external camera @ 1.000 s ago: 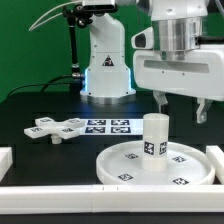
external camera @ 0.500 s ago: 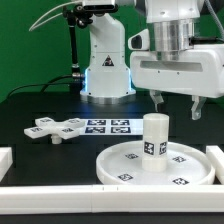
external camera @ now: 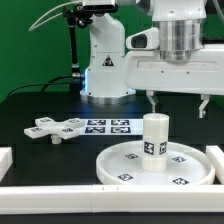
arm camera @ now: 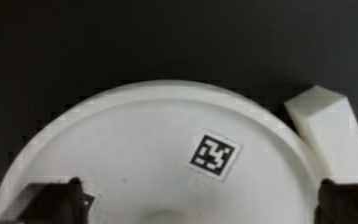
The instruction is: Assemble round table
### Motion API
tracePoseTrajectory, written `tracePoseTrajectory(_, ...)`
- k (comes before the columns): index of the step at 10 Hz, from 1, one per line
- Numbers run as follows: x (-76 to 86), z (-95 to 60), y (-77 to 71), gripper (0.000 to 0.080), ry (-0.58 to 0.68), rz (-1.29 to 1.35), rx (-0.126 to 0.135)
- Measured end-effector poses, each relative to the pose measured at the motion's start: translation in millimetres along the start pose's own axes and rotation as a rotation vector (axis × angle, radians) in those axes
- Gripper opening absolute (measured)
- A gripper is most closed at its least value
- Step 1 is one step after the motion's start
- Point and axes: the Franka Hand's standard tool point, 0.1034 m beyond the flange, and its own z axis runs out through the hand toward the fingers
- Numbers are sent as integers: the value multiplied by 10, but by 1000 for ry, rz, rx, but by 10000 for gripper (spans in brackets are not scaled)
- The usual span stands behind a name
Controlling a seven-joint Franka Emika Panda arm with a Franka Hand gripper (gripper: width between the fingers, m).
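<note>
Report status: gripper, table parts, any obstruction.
Gripper open, empty, above disc. Post upright at disc's centre. Cross piece lying apart, exterior view's left. Nothing between gripper and post.

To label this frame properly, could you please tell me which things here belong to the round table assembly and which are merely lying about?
Part of the job: large rimmed disc; short cylindrical post standing on its centre; lobed cross piece.

Just lying about: marker board; white rails edging the black surface.
</note>
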Motion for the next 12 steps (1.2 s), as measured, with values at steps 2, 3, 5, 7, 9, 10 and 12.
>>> tracePoseTrajectory(2,-19,8,-11,648,0,-141,1)
tracePoseTrajectory(3,-18,8,-9,648,0,-216,1)
tracePoseTrajectory(5,-8,41,131,648,2,-289,11)
tracePoseTrajectory(7,32,32,549,648,2,-381,4)
tracePoseTrajectory(9,227,-30,920,648,-8,-395,24)
tracePoseTrajectory(10,279,-99,940,648,-19,-386,29)
tracePoseTrajectory(12,277,-89,935,648,-20,-387,29)
